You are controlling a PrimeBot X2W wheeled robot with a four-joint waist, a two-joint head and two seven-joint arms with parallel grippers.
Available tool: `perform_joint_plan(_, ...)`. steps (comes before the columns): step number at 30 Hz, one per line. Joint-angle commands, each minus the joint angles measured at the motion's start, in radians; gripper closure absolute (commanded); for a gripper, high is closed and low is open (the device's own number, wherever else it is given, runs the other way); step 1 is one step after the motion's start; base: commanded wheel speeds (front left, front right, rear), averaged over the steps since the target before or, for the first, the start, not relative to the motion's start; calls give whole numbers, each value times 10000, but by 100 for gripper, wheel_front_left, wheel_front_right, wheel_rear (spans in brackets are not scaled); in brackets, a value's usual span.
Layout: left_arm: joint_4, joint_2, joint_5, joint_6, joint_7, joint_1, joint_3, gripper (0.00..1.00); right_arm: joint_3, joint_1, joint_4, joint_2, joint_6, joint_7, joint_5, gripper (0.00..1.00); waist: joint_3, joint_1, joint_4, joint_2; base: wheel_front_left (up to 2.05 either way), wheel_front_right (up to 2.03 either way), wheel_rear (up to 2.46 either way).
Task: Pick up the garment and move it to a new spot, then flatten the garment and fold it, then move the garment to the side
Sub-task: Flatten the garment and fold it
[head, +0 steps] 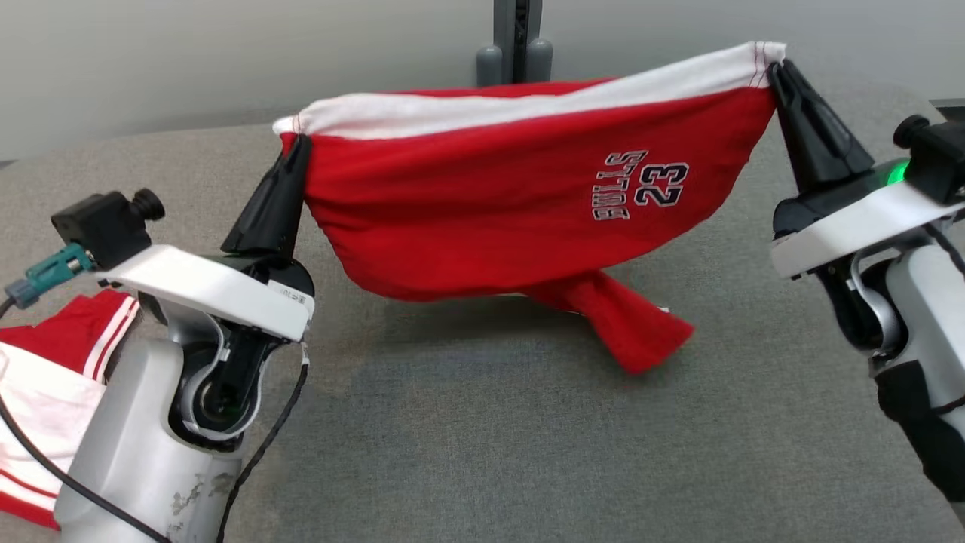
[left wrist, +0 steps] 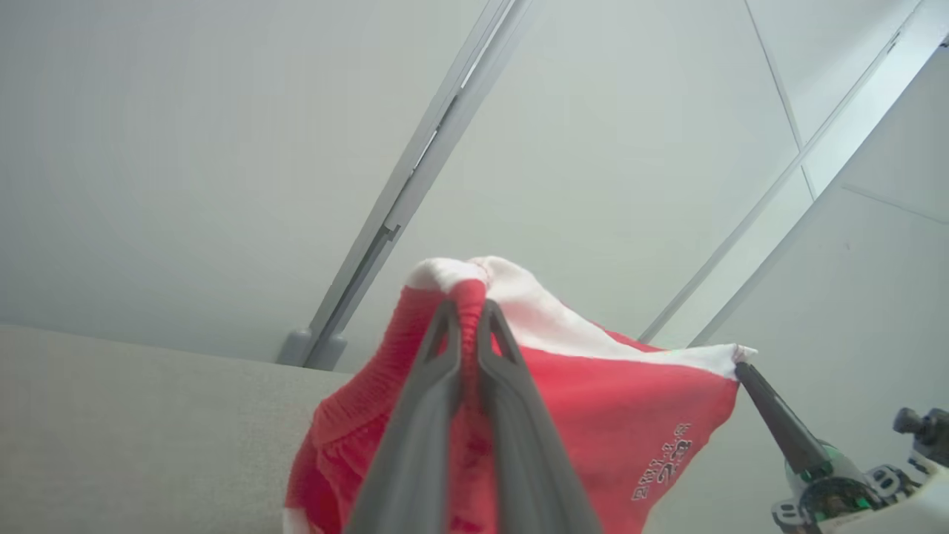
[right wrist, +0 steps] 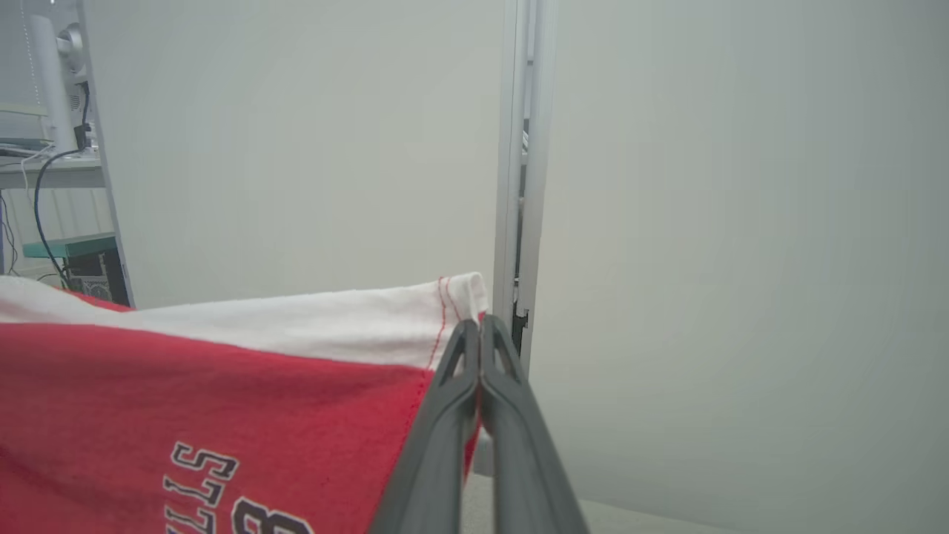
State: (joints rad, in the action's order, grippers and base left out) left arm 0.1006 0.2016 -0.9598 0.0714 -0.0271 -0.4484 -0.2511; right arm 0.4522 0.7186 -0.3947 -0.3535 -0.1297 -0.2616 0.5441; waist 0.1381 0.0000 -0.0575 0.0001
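The garment is red cloth with a white band along its top edge and a sideways "23" print. It hangs stretched in the air between both grippers, its lower folds touching the grey table. My left gripper is shut on the garment's left top corner, and my right gripper is shut on the right top corner. In the left wrist view the left gripper pinches bunched red cloth of the garment. In the right wrist view the right gripper clamps the garment beside its white band.
A second red and white cloth lies at the table's left edge behind my left arm. A grey post stands behind the table against the pale wall. The other arm's gripper shows in the left wrist view.
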Motion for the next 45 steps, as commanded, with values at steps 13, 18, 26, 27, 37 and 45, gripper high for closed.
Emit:
perform_joint_plan(13, -1176, 374, -1076, -76, -1363, -1373, 203, 100, -446, 1182, 883, -832, -21, -53, -240, 100, -1065, 0, -222, -1, 0, 0, 0)
perform_joint_plan(18, -1201, 463, -844, -162, -1635, -1679, -64, 100, -422, 1383, 626, -800, -21, 190, -51, 100, -897, 0, -260, -1, 0, 0, 0)
perform_joint_plan(26, 985, 281, 653, 287, -461, -4312, -514, 100, 226, 3477, -1331, -248, -21, 677, -179, 100, 716, 0, -219, -1, 0, 0, 0)
perform_joint_plan(27, 1414, 263, 936, 343, -110, -4840, -556, 100, 309, 3949, -1696, -157, -21, 592, -226, 100, 997, 0, -235, -1, 0, 0, 0)
perform_joint_plan(37, 4959, 58, 3624, 596, 2875, -10123, -1532, 100, -1153, 8664, -3800, 906, -20, -51, -1801, 100, 4137, 0, -557, -1, 0, 0, 0)
perform_joint_plan(45, 3005, 132, 3998, 588, 2908, -10422, -2113, 100, -2287, 8265, -2017, 1564, -21, -35, -3663, 100, 6043, 0, -873, -1, 0, 0, 0)
